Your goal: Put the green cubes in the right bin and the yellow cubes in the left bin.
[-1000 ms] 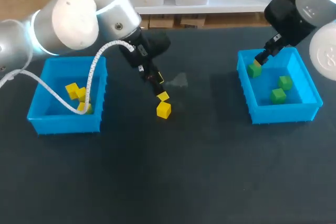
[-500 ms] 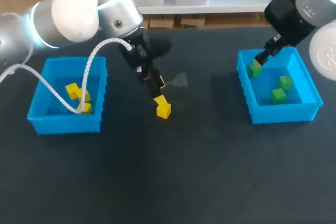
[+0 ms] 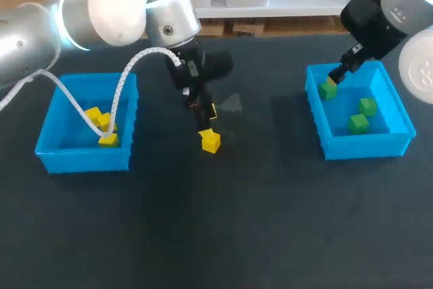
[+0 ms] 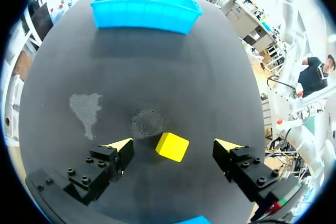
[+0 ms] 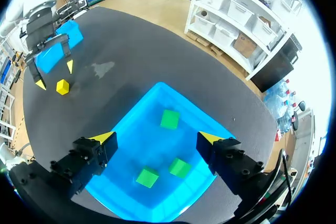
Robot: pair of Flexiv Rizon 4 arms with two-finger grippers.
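Fingers spread and touching nothing, the left gripper (image 3: 208, 118) straddles the small yellow cube (image 4: 172, 147) on the black table (image 3: 237, 221), seemingly poised to carry it to the left blue plastic bin (image 3: 81, 160), while the open, empty right gripper (image 5: 157, 139) hovers over the right blue plastic bin (image 5: 157, 86) holding 3 green cubes (image 5: 169, 119).

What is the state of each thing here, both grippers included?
Left gripper: open, fingers either side of the loose yellow cube, apart from it.
Right gripper: open, above the right bin.
Loose yellow cube: on the table, outside both bins.
Left bin: holds yellow cubes.
Right bin: holds three green cubes.
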